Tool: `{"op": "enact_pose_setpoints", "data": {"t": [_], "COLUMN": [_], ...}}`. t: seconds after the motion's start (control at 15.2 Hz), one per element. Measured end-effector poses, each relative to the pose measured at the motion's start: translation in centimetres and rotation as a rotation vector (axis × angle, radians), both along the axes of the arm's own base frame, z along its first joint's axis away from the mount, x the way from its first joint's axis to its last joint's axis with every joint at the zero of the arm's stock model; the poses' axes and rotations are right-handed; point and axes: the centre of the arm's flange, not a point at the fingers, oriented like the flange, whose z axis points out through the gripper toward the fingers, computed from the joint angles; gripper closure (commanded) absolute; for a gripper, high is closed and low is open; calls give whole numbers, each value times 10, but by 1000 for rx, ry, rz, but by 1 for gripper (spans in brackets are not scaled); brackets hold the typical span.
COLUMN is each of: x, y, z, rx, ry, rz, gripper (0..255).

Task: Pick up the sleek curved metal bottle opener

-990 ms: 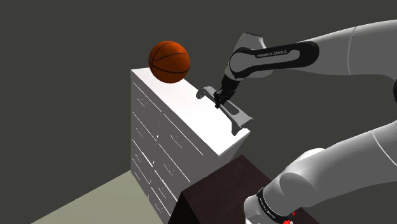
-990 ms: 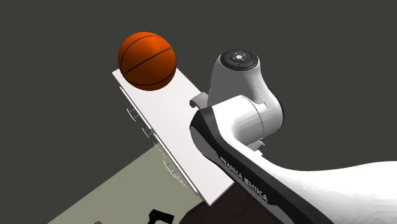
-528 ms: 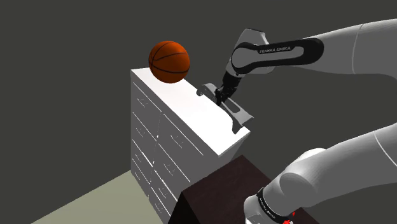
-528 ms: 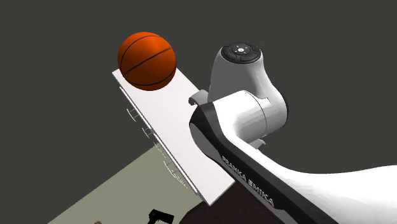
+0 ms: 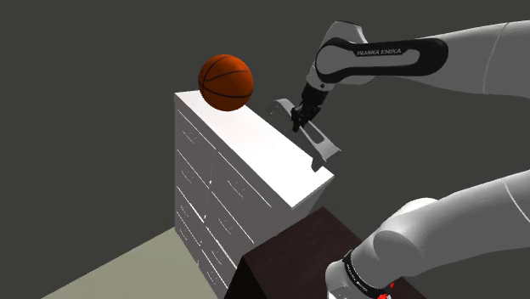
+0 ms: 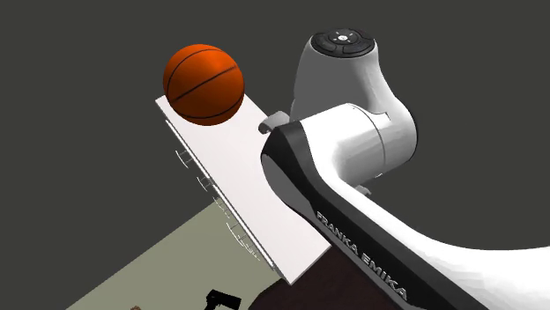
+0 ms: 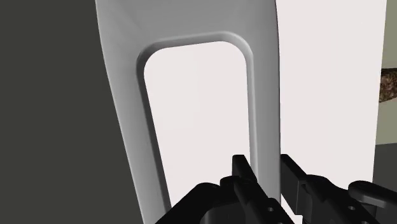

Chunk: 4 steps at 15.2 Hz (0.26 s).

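— Where the white dresser (image 5: 212, 187) stands on the pale floor (image 5: 119, 272), what's on top?
— An orange basketball (image 5: 226, 81). At the dresser's edge the end effector (image 5: 297, 123) is clamped on the grey bottle opener (image 5: 318, 146); the wrist view shows fingers (image 7: 243, 173) squeezing its loop.

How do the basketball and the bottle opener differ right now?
The basketball is an orange sphere; the bottle opener is a grey curved frame. The basketball sits free on the white dresser; the bottle opener is clasped by the gripper and tilted. Both are at the dresser's top.
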Motion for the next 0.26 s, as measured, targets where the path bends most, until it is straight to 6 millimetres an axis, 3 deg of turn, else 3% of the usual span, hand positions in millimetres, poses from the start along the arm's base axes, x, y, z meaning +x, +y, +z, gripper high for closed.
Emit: {"op": "enact_pose_setpoints", "data": {"t": [0.26], "x": [0], "y": [0], "z": [19], "rx": [0], "ry": [0], "rz": [0], "gripper": [255]}}
